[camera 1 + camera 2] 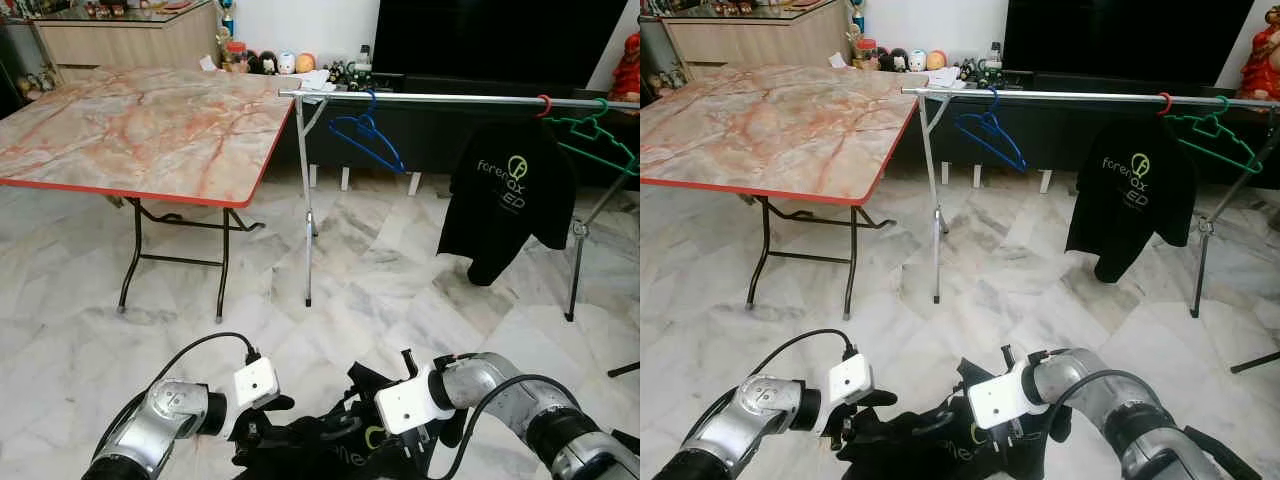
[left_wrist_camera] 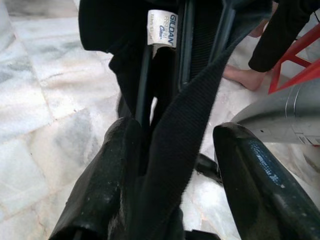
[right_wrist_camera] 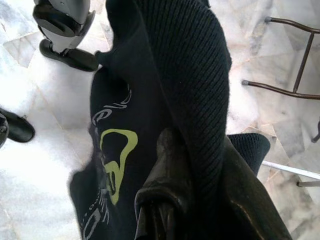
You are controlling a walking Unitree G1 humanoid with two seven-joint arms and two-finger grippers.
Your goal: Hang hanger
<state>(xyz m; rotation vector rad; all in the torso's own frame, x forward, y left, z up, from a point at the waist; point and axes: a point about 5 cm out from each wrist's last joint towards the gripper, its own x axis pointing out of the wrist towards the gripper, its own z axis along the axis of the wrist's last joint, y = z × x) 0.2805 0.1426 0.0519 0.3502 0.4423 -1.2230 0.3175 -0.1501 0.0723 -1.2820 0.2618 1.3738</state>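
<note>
A white neck label point(image 2: 162, 26) sewn inside the black garment held low between the arms reads "GILDAN" in dark letters, with a smaller line beneath too fine to make out. The black T-shirt point(image 1: 508, 195) hanging on the clothes rail point(image 1: 450, 98) carries white lettering across its chest that begins "fore", beside a yellow-green round logo; the rest is too small to read. The held black T-shirt point(image 3: 115, 165) shows the same yellow-green logo and partial white letters.
</note>
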